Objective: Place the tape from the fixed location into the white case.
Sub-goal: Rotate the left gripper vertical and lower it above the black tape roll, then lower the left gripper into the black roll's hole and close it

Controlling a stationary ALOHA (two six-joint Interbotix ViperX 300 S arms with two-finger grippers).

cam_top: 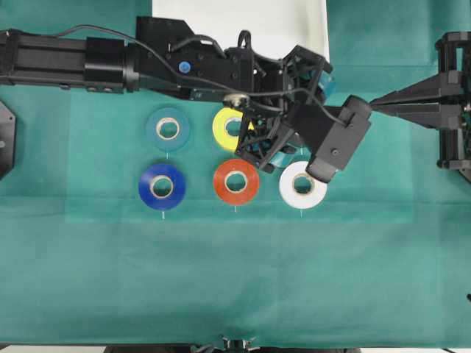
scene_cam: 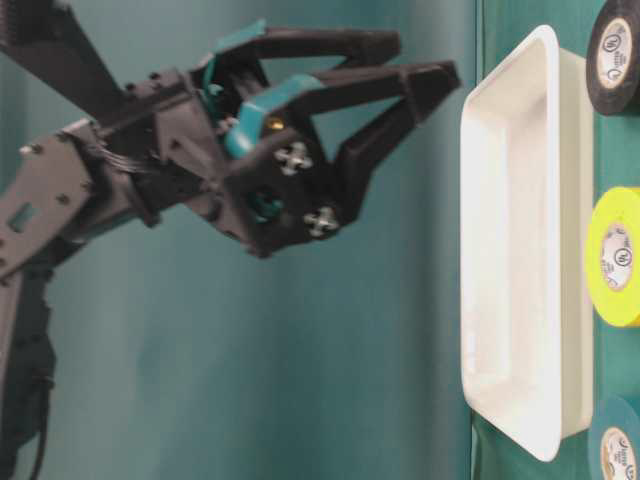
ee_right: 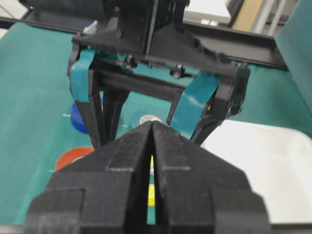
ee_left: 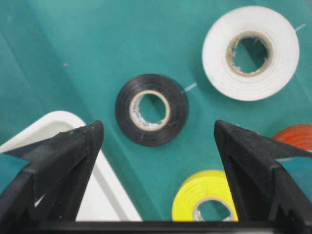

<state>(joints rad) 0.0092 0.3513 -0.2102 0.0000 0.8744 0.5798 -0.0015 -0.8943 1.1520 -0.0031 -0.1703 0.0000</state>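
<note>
Lying between wide left claw (ee_left: pixel 156 161) fingers: tape (ee_left: pixel 151 109).

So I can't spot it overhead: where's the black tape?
Left wrist view: black tape lies centered between the open left gripper fingers, beside the white roll and white case.

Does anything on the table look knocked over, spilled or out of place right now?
Nothing stands out. The rolls that show lie flat in a tidy grid, the tape among them, untouched below the open left gripper. The white case sits upright, and nothing shows inside it.
</note>
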